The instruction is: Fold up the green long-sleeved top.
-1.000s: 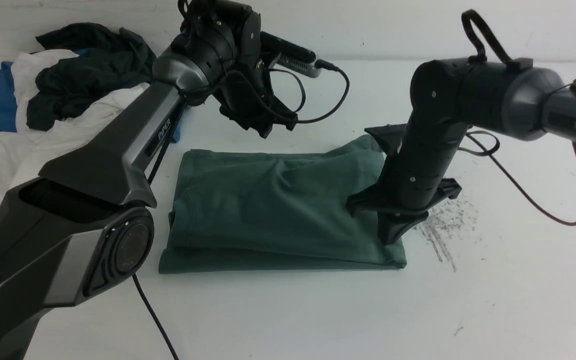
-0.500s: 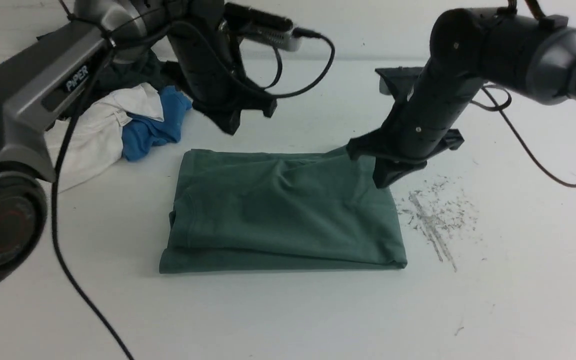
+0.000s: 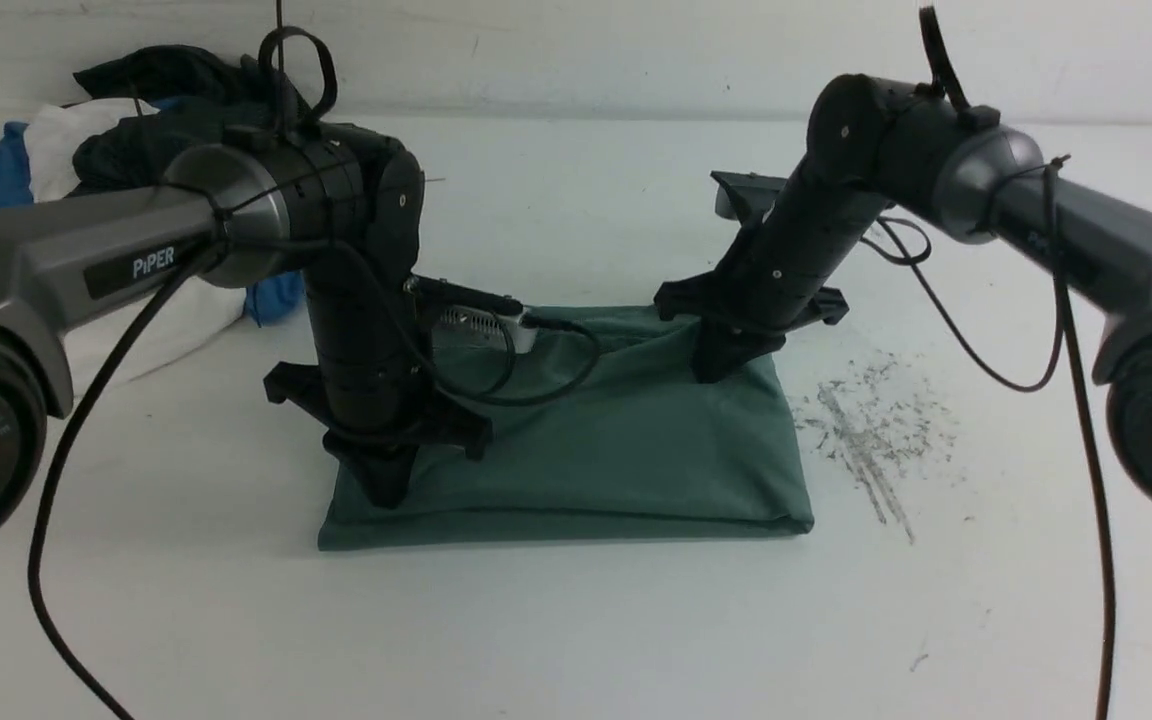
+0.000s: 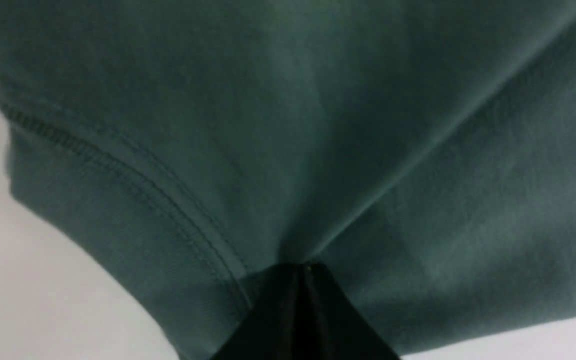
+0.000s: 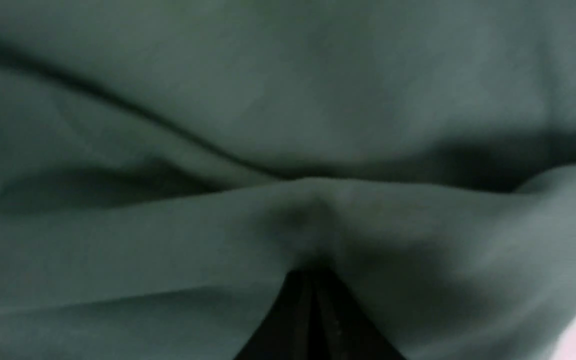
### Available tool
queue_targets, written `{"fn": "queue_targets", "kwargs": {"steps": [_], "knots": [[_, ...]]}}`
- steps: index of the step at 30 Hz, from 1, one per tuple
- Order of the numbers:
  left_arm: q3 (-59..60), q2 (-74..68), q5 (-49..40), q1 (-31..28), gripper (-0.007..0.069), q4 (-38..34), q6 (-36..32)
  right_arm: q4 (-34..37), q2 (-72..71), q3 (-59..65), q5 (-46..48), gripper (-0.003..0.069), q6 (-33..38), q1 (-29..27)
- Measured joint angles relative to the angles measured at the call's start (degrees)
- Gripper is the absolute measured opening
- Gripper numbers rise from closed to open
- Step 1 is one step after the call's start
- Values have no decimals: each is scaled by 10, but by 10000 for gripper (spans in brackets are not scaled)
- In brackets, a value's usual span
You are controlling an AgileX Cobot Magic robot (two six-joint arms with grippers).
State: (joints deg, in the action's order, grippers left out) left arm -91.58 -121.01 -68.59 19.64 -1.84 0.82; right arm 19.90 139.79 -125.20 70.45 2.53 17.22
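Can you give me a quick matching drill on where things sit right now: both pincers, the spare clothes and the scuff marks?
Things:
1. left pincer
2. right pincer
3. pile of white, blue and black clothes
4. grey scuff marks

Places:
A. bare table right of the green top
B. top's far right part
C. table's far left corner
D. top's near left corner

Pairs: 1-D, 2-B, 3-C, 4-A

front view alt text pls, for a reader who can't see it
Two black robot arms press shut grippers onto a folded green long-sleeved top on a white table: left gripper near its front left corner, right gripper at its far right edge.
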Motion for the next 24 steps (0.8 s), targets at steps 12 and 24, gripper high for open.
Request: {"fn": "queue_targets", "kwargs": {"steps": [12, 24], "knots": [[5, 86, -3, -1, -4, 18, 13, -4, -39, -8, 5, -15, 11, -40], [4, 352, -21, -27, -4, 22, 14, -121, -410, 192, 8, -15, -10, -44]]}}
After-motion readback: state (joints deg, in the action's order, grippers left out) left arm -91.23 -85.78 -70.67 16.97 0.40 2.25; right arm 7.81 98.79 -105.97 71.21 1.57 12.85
